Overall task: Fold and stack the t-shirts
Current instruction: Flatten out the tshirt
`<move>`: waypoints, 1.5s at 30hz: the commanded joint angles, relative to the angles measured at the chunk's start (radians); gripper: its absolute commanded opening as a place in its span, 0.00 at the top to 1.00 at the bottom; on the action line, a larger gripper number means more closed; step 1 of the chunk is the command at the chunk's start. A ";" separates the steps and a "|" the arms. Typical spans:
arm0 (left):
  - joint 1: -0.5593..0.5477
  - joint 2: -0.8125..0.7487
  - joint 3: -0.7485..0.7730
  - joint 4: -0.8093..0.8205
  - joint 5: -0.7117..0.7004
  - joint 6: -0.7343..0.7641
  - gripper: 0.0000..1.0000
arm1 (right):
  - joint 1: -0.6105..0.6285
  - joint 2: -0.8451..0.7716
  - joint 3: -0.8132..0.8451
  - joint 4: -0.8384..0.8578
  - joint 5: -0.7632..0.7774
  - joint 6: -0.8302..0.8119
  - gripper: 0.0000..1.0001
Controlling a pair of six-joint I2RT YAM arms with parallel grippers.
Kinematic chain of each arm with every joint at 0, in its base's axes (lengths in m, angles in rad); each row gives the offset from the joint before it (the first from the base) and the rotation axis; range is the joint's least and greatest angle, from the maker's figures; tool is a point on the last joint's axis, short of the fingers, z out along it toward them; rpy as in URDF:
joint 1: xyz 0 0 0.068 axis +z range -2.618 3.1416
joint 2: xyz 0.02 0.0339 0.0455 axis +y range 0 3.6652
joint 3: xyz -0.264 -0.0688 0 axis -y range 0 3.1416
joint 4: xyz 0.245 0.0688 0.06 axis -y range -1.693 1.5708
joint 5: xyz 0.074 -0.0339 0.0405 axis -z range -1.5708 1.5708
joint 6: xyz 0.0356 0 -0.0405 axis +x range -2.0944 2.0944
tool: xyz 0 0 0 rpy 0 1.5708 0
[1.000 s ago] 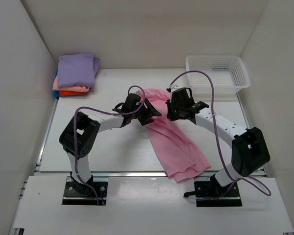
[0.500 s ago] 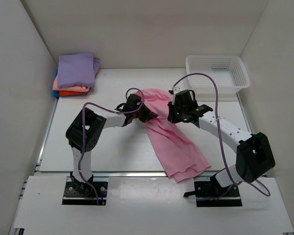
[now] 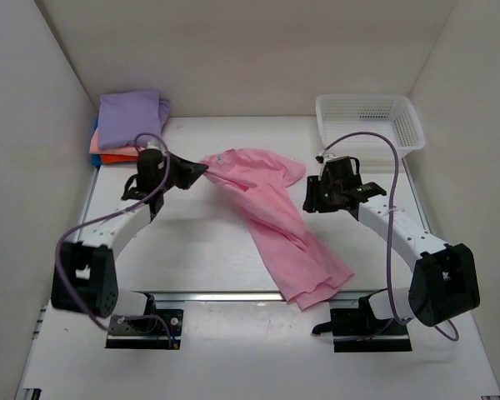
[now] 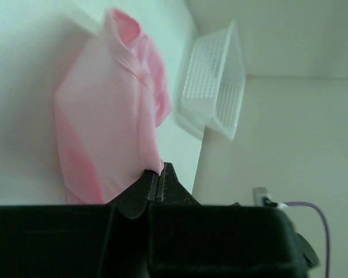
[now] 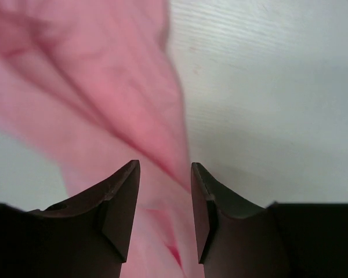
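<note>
The pink shirt [image 3: 275, 217] lies unfolded and rumpled on the table [image 3: 192, 250]. It runs at a slant from the middle of the surface, collar end toward the far edge, down to the near edge right of centre, where its hem reaches the rim.

The left gripper [image 3: 198, 169] is clamped tight on the shirt's left corner, and its wrist view shows a pinch of pink cloth caught between the closed fingers [image 4: 151, 185]. The right gripper [image 3: 310, 198] sits at the shirt's right side with its jaws partly apart. From its own camera the cloth lies under and between the fingers [image 5: 119, 202], but nothing is gripped.

The stack of folded shirts [image 3: 127, 125] rests in the far left corner, and the basket [image 3: 367, 148] in the far right corner, both well apart from the work.

The step in hand looks like spreading the shirt flat before any fold is made. The next move likely calls for the right gripper to close on the right sleeve or edge. Both arms would then draw apart to pull out the wrinkles, with care that the hem does not slide off the near edge.
</note>
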 commanded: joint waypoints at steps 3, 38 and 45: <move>0.085 -0.204 -0.105 -0.110 0.024 0.132 1.00 | -0.044 -0.004 -0.051 -0.154 0.076 0.067 0.62; 0.169 -0.302 -0.220 -0.138 0.041 0.174 1.00 | -0.021 0.028 -0.122 -0.394 0.285 0.181 0.99; 0.264 -0.201 0.274 -0.189 0.129 0.197 1.00 | 0.017 -0.200 0.351 -0.309 0.230 -0.040 1.00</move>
